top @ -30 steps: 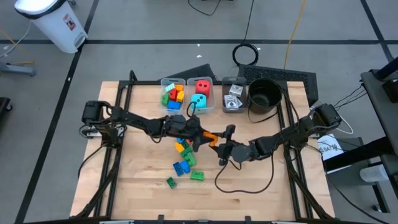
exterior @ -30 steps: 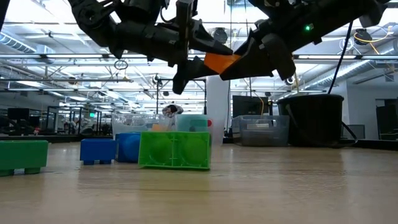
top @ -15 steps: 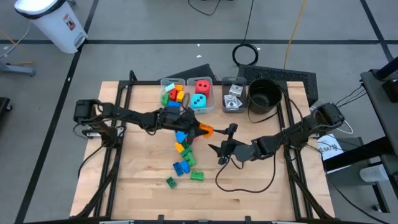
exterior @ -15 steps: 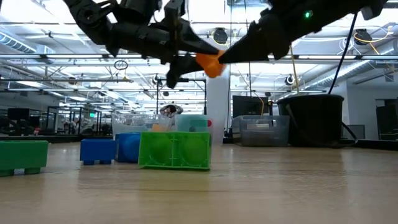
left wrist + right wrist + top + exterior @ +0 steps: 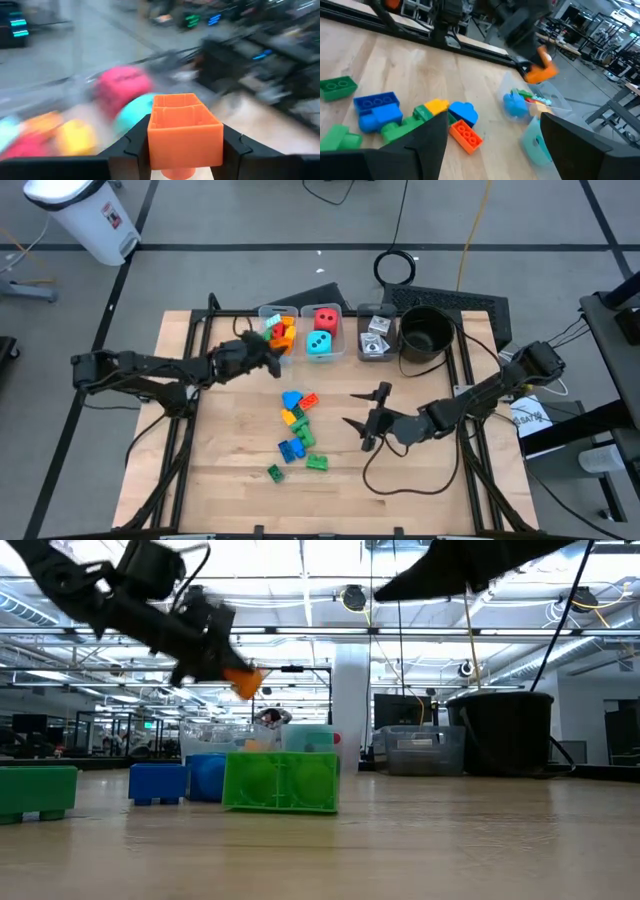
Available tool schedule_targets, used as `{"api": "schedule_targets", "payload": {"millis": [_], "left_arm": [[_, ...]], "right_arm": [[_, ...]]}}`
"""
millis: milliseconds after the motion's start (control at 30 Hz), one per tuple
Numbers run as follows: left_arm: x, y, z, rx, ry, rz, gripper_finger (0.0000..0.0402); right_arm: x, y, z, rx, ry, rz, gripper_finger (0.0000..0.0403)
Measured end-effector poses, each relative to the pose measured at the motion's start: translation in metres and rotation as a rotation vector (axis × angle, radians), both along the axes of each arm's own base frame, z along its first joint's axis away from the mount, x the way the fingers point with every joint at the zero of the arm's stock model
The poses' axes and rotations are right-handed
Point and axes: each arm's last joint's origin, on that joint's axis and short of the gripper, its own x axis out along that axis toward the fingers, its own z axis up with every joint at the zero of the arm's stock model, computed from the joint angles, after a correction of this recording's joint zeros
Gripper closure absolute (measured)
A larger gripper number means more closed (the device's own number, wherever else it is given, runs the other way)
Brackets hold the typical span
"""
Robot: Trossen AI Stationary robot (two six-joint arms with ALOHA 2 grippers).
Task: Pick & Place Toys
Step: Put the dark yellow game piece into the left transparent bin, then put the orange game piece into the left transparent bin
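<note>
My left gripper [image 5: 272, 352] is shut on an orange brick [image 5: 185, 131] and hangs at the near edge of the clear bin of bricks [image 5: 278, 330]; the right wrist view shows that brick [image 5: 540, 74] above the bin. My right gripper [image 5: 362, 410] stands open over the table's middle, right of the loose toys, with nothing between its fingers. Several bricks lie flat on the wood: a blue one [image 5: 291, 400], a red one [image 5: 308, 401], a green one [image 5: 318, 463] and others. A red die [image 5: 325, 318] and a teal die [image 5: 319, 342] sit in the middle bin. My left gripper pinches the orange brick by two opposite side walls [image 5: 152, 137], one finger [image 5: 131, 150] on each. The fingers reach in nearly level from the table's left. The brick juts out past the fingertips and hangs clear of the table [image 5: 243, 683].
A third clear bin with small cards [image 5: 375, 335] and a round black pot [image 5: 425, 332] stand at the far edge, right of the dice bin. In the low view a green brick [image 5: 280, 780] and a blue one [image 5: 158, 782] stand close. Bare wood lies right of my right gripper.
The orange brick, held between both grippers at the table's middle, has passed to my left gripper. My right gripper let go and drew back slightly toward the right, rising a little. My left gripper carried the brick toward the far left, over to the brick bin.
</note>
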Motion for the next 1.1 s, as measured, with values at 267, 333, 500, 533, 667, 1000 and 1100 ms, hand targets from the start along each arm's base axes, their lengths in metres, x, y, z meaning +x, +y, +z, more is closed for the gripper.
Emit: {"api": "schedule_targets", "payload": {"millis": [267, 333, 500, 533, 667, 1000, 1100], "left_arm": [[-0.025, 0.019, -0.034, -0.048, 0.108, 0.219, 0.0260], [-0.027, 0.021, -0.038, -0.060, 0.140, 0.230, 0.0260], [-0.031, 0.023, -0.045, -0.116, 0.177, 0.270, 0.0256], [-0.031, 0.023, -0.045, -0.127, 0.180, 0.275, 0.0245], [-0.031, 0.023, -0.046, -0.140, 0.182, 0.275, 0.0172], [-0.031, 0.020, -0.045, -0.095, 0.218, 0.217, 0.0056], [-0.033, 0.018, -0.033, -0.072, 0.170, 0.167, 0.0041]], "right_arm": [[0.000, -0.011, -0.010, 0.022, 0.014, -0.046, 0.0122], [0.000, -0.012, -0.010, 0.021, 0.016, -0.048, 0.0122], [0.000, -0.012, -0.010, 0.022, 0.015, -0.046, 0.0122], [0.000, -0.012, -0.010, 0.022, 0.015, -0.046, 0.0122], [0.000, -0.012, -0.010, 0.022, 0.015, -0.046, 0.0122], [0.001, -0.013, -0.010, 0.023, 0.015, -0.050, 0.0122], [0.002, -0.015, -0.011, 0.048, 0.007, -0.065, 0.0122]]}}
